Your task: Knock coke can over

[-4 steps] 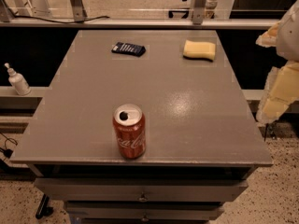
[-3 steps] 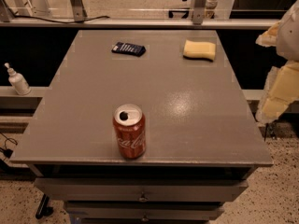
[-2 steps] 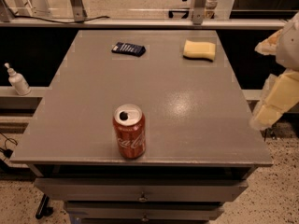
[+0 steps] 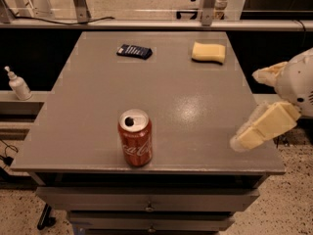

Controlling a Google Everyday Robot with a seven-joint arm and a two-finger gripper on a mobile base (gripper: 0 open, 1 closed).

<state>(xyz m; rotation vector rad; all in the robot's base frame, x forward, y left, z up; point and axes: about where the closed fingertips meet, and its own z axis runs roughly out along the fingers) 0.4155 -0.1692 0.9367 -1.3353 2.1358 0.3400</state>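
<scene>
**Coke can upright near the front edge, gripper off to the right**

Table (image 4: pixel 195 106) first: I'm looking down on a flat grey top with drawers (image 4: pixel 98 199) under its front edge. It stands on a speckled floor (image 4: pixel 293 207), and a pale rail (image 4: pixel 146 24) crosses behind it.

I count one coke can (image 4: pixel 135 143), standing upright near the front edge, left of centre, its silver top with the open mouth facing up. One yellow sponge (image 4: pixel 209 52) lies at the back right and one flat dark blue packet (image 4: pixel 134 51) at the back left, both well apart from the can. One white pump bottle (image 4: pixel 18 84) sits on a ledge off the left side.

My gripper (image 4: pixel 246 109) hangs at the table's right edge, well apart from the can. Its two cream fingers (image 4: pixel 266 124) are spread wide with nothing between them, and the lower one angles down over the front right corner.
</scene>
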